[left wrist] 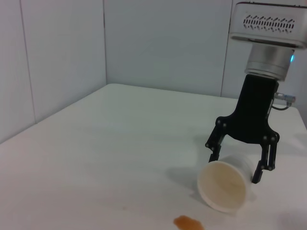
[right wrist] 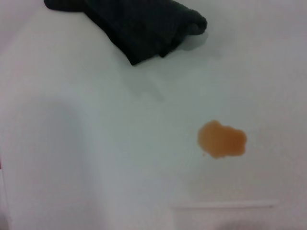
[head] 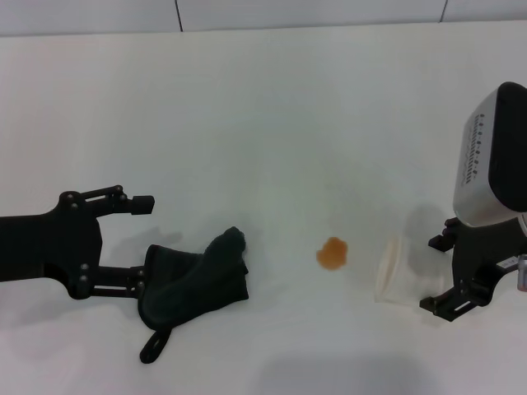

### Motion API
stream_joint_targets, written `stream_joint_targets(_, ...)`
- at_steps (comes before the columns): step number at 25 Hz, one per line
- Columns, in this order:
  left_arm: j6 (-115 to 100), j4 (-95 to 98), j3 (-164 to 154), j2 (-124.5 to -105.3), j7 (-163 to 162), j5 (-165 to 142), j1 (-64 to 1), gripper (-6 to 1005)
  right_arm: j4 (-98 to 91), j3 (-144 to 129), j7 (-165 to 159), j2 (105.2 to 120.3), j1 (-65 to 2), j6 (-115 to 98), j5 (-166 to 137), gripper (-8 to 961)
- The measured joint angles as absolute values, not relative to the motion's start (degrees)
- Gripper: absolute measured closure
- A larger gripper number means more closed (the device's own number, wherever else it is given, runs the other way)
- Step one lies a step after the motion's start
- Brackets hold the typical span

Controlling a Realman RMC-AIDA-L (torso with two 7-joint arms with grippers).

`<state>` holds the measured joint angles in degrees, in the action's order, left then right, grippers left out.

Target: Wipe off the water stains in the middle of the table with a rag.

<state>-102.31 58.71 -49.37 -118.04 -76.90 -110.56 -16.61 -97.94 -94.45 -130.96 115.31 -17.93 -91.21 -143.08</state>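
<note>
Rag [head: 198, 276] unlabelled — left gripper [head: 144, 243] spread wide above it; right gripper [head: 439, 273] straddles cup [head: 394, 268], unclamped.

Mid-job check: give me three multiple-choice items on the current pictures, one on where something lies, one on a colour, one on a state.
1. Where does the rag lie?
A. over the stain
B. on the table by the left gripper, apart from the stain
C. inside the cup

2. What colour is the water stain?
A. orange-brown
B. blue
C. clear

3. How does the paper cup stand by the right gripper?
A. upright
B. upside down
C. tipped on its side

Answers: 1 B, bare white surface shows between rag and blot in the head view. 2 A, the right wrist view shows an orange-brown blot. 3 C, the left wrist view shows its open mouth facing sideways, between the open fingers.
</note>
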Motion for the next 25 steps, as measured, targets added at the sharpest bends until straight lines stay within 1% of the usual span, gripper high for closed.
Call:
stream_joint_targets(21,-102.23,58.62,-49.13,-118.13,-76.64,-110.56,-16.52,122,-96.93,-94.57,-131.68,115.31,-17.93,-90.63,-143.68,115)
stream_joint_targets(25,-102.09,58.62,-49.09,-118.13,-76.64,-110.56,-16.52,122,-96.79,-94.52,-131.84,115.31,-17.93,-90.66,-144.16,164)
